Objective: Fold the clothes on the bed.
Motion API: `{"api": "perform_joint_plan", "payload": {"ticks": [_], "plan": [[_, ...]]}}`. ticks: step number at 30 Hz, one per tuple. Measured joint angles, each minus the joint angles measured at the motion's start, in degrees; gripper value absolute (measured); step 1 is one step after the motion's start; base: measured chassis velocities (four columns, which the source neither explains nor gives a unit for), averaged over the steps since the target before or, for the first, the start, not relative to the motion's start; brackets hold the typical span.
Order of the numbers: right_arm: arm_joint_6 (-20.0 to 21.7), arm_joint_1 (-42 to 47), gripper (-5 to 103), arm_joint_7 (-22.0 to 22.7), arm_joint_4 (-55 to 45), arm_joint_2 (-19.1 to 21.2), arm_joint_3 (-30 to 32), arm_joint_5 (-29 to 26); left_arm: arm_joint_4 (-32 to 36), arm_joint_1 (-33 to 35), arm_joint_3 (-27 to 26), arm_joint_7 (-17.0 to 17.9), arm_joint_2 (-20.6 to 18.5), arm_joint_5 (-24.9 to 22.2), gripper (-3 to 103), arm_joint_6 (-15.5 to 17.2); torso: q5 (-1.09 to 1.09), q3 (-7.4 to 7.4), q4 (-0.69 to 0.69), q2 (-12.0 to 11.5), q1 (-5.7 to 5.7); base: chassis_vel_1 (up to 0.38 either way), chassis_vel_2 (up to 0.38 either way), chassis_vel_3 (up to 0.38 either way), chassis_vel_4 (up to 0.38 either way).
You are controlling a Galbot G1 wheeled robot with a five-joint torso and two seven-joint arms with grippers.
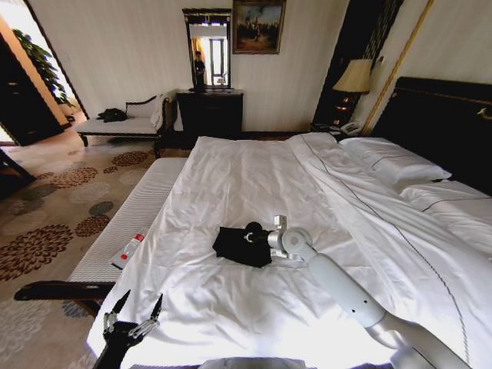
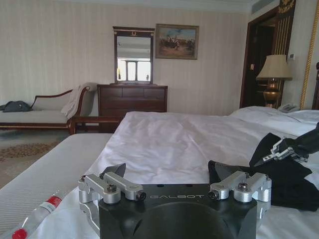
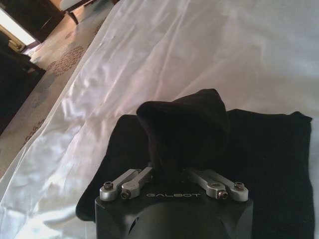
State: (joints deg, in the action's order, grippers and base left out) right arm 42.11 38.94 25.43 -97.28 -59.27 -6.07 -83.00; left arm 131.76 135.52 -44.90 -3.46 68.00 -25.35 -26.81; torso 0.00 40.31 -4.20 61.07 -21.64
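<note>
While right end effector [image 3: 169,172] pinches clothes [image 3: 269,164], bed [image 1: 231,192] underneath.

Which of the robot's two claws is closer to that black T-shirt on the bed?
The right. The right gripper is at the black T-shirt, pinching up a fold of it. The left gripper hangs open near the bed's foot edge, apart from the shirt.

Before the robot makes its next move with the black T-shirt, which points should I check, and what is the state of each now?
1. Right gripper shut on a raised fold of the black T-shirt: ok.
2. T-shirt lies wholly on the bed: ok.
3. T-shirt folded into a flat, neat shape: not ok, one part is lifted.
4. Left gripper open, apart from the T-shirt at the bed's near edge: ok.
5. Plastic bottle on the bench, apart from the T-shirt: ok.
</note>
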Motion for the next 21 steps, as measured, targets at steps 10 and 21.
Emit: {"api": "perform_joint_plan", "payload": {"ticks": [10,21], "plan": [[-1.87,-1.68,47,-0.67,-1.86,-0.29,-2.60,1.98,0.00,0.00,0.00,0.00,0.00,0.00,100,0.00,0.00,0.00,0.00,0.01,0.00,0.000,0.000,0.000,0.000],[-1.70,-4.65,86,-0.51,-4.51,-1.59,-6.75,2.18,0.00,0.00,0.00,0.00,0.00,0.00,100,0.00,0.00,0.00,0.01,0.01,0.00,0.000,0.000,0.000,0.000]]}}
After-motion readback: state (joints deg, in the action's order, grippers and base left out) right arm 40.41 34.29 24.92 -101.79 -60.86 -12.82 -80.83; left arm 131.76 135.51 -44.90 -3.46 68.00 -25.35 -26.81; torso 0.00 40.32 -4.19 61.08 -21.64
